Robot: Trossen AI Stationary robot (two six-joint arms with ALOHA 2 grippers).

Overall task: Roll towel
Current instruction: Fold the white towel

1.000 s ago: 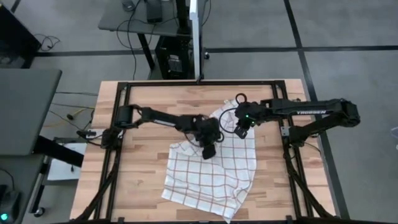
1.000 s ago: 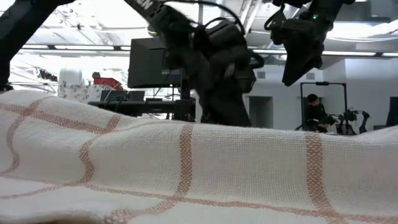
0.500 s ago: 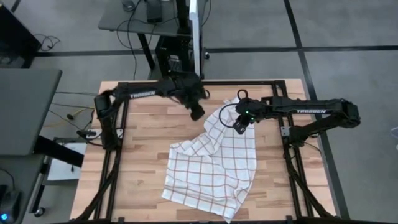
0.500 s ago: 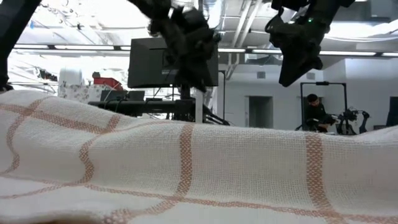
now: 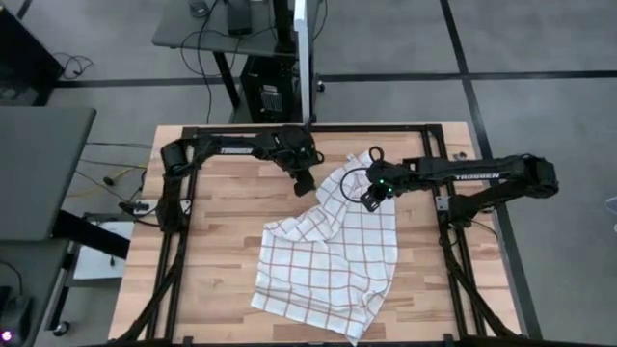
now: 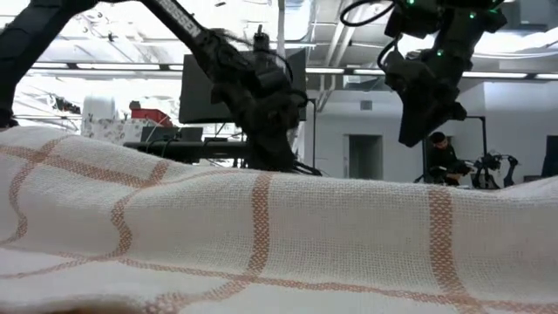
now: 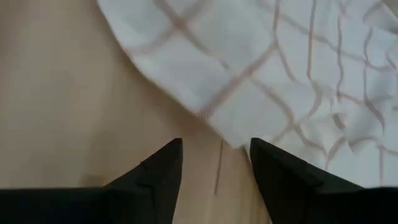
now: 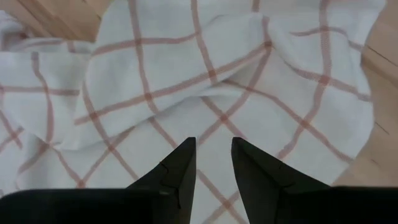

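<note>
Pale wooden slats make up the table (image 5: 217, 241), framed by black rails. Toward its far-left part, the left gripper (image 5: 303, 183) hangs over bare wood just beside the towel's far-left edge; its fingers (image 7: 163, 174) are spread apart with nothing between them, and the cloth edge lies just ahead of the tips. The towel (image 5: 333, 255) lies loosely spread and rumpled across the middle of the table, running from the far middle to the near edge, its grid lines showing red-brown. Farther right, the right gripper (image 5: 370, 199) hovers above the towel's far portion, fingers (image 8: 177, 168) slightly parted, holding nothing.
</note>
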